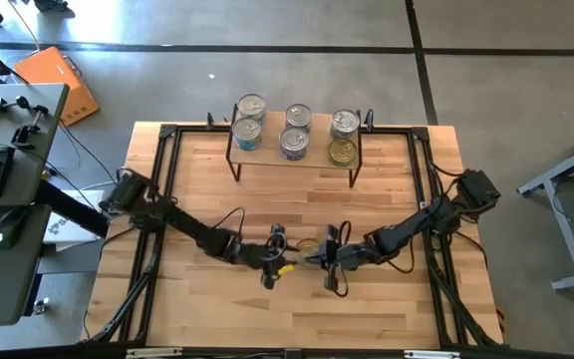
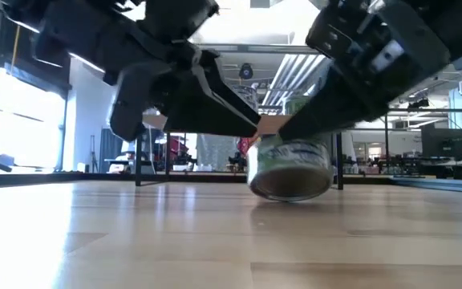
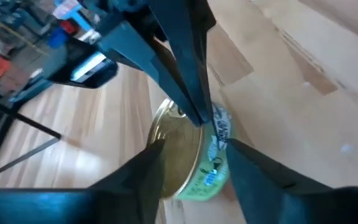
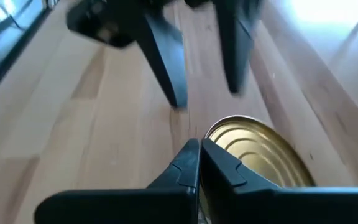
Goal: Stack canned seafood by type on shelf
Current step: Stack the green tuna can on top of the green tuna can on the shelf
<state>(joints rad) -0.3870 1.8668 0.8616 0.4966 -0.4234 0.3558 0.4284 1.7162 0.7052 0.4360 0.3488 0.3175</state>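
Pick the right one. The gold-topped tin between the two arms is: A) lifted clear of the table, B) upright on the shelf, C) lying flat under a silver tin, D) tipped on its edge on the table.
D: the low view shows the gold-topped tin tilted, its lower edge touching the table, between the two arms.

The high view looks straight down on the whole table (image 1: 297,289) from well above. The low view sits at tabletop height, facing level across the wood, very near a gold-topped can (image 2: 290,167). Each wrist view looks close past its own fingers at that same can, seen in all four.
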